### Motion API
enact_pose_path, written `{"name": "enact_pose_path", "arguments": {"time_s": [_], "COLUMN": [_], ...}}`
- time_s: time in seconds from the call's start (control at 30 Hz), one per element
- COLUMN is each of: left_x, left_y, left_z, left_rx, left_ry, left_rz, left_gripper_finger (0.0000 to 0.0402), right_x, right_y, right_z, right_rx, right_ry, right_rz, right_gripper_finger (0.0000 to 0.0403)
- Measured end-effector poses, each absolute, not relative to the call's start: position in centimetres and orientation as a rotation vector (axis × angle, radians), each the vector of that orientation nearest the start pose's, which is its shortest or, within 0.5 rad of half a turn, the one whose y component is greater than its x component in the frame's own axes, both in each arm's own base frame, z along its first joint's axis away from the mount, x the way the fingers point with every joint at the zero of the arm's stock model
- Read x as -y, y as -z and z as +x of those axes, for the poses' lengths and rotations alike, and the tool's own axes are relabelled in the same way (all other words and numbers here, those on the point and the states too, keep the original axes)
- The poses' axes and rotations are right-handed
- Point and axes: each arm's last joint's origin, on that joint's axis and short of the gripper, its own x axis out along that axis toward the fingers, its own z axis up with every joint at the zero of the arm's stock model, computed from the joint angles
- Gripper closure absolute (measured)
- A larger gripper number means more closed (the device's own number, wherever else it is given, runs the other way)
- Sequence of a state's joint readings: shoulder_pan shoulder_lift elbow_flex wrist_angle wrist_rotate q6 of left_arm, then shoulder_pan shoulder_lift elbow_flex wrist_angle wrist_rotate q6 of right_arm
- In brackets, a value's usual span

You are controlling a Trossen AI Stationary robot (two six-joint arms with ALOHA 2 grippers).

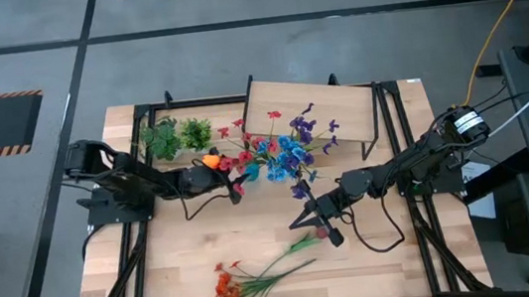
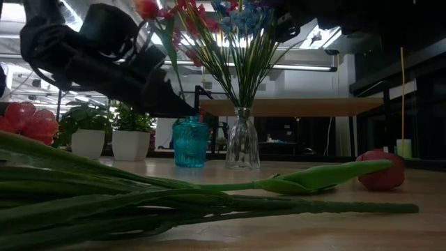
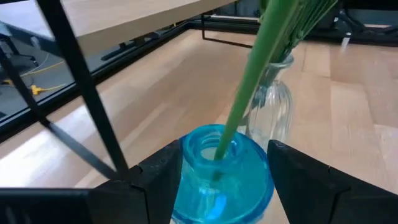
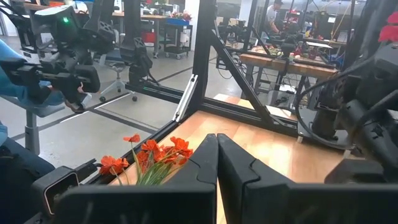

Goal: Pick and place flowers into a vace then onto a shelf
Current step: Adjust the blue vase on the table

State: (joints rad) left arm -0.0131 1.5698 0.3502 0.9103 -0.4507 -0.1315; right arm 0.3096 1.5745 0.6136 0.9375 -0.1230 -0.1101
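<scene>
The left gripper is part open at a ribbed blue glass vase holding one green stem, beside a clear fluted vase crowded with red, blue and purple flowers. The right gripper hangs over mid-table, fingers pressed together on nothing. The pale plank table carries a loose orange spray near its front edge and two potted plants. The wooden shelf on thin black legs stands behind, a workshop beyond.
</scene>
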Motion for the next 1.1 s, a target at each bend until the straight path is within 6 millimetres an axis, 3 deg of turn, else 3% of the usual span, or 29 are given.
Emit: {"name": "enact_pose_path", "arguments": {"time_s": [0.63, 1.1], "left_x": [-2.3, -2.3], "left_y": [-12.9, -12.4], "left_z": [25.0, 25.1], "left_rx": [-0.282, -0.298], "left_ry": [-0.463, -0.445], "left_rz": [-0.087, -0.109], "left_gripper_finger": [0.0176, 0.0184], "right_x": [-9.7, -9.7], "right_y": [-19.9, -19.9], "right_z": [29.1, 29.1], "right_rx": [0.001, 0.001], "right_ry": [-0.433, -0.433], "right_rz": [-0.114, -0.114], "right_gripper_finger": [0.0398, 0.0398]}}
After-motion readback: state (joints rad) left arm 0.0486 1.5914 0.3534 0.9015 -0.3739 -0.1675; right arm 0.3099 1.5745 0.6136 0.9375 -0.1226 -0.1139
